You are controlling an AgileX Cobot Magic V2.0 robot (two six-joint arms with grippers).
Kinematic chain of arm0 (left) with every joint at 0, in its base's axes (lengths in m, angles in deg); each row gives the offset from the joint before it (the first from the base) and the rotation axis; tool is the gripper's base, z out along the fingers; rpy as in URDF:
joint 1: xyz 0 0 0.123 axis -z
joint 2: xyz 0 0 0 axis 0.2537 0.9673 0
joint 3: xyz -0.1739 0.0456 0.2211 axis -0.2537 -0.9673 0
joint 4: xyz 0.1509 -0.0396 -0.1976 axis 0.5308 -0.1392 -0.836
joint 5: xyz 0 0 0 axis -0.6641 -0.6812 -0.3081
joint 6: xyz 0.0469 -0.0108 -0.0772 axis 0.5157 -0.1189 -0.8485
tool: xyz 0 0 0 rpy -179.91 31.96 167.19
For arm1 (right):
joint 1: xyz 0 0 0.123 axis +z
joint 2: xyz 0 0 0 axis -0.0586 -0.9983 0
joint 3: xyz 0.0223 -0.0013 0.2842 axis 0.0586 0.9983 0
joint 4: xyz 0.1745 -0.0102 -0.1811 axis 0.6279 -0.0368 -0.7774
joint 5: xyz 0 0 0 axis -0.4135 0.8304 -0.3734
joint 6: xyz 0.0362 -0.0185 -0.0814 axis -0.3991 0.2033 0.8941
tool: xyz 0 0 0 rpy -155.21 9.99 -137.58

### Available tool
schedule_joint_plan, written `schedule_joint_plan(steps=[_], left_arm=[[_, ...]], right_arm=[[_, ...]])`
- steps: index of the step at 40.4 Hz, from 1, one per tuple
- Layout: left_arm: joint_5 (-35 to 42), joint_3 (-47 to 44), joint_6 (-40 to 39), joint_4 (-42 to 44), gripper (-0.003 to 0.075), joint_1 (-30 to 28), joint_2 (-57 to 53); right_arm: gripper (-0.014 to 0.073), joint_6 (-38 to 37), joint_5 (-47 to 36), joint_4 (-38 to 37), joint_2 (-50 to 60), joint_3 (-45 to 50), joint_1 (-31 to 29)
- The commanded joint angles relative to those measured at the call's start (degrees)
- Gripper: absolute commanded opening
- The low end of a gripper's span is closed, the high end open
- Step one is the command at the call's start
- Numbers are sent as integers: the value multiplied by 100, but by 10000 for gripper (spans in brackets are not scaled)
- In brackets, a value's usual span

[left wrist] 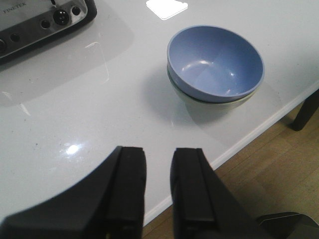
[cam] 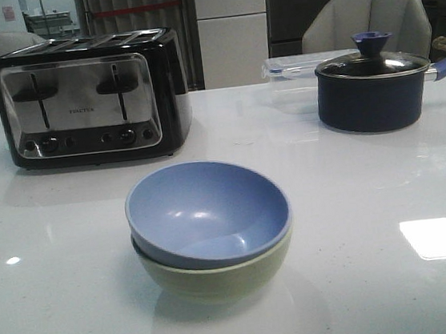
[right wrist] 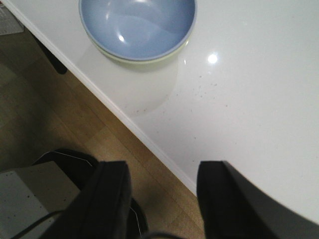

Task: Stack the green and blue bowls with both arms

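The blue bowl (cam: 209, 210) sits nested inside the green bowl (cam: 220, 278) near the table's front middle. The stack also shows in the left wrist view, blue bowl (left wrist: 215, 62) over green bowl (left wrist: 209, 103), and in the right wrist view, blue bowl (right wrist: 138, 25) with a thin green rim (right wrist: 144, 60) below it. My left gripper (left wrist: 158, 157) is open and empty, back over the table's front edge, apart from the bowls. My right gripper (right wrist: 162, 172) is open and empty, over the table's edge and the floor. Neither arm shows in the front view.
A black-and-chrome toaster (cam: 90, 97) stands at the back left. A dark navy lidded pot (cam: 373, 85) stands at the back right, with a clear plastic container (cam: 289, 79) behind it. The white table's front edge (left wrist: 249, 134) borders wooden floor (right wrist: 75, 124).
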Motion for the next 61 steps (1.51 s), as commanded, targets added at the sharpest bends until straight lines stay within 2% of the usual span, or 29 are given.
schedule_joint_plan(steps=[1,9,12,15,17,41,44,47,53,57,59,61], left_arm=[[467,131,4,-56,214,57,11],[455,131,4,-56,193,57,21],[455,131,4,-56,160,57,21],[455,131,4,-56,118,57,21],[455,131,4,-56,89,57,21],[457,99,4,-68,93,57,-86],[476,-1,4,-170,93,-170,-332],[602,-184,4,-100,93,-643,-756],[1388,-800,4,-133,93,-1631,-1587],[1898,-1318,-21,-183,93,-2074,-2079],[2163,-1575,-158,-109,93,-2208,-2262],[2354,-1798,-755,278,93,-2247,-2470]], right_arm=[[410,1,-370,-3,-15,-112,-31],[179,1,-429,-3,-15,-112,-31],[97,1,-429,-3,-15,-112,-31],[49,1,-429,-3,-15,-112,-31],[58,1,-436,-3,-15,-112,-31],[57,1,-362,-3,-15,-112,-31],[57,1,-367,-3,-15,-112,-31],[57,1,-366,-3,-15,-112,-31],[57,1,-360,-3,-15,-112,-31],[57,1,-360,-3,-15,-112,-31],[57,1,-360,-3,-15,-112,-31],[57,1,-360,-3,-15,-112,-31]])
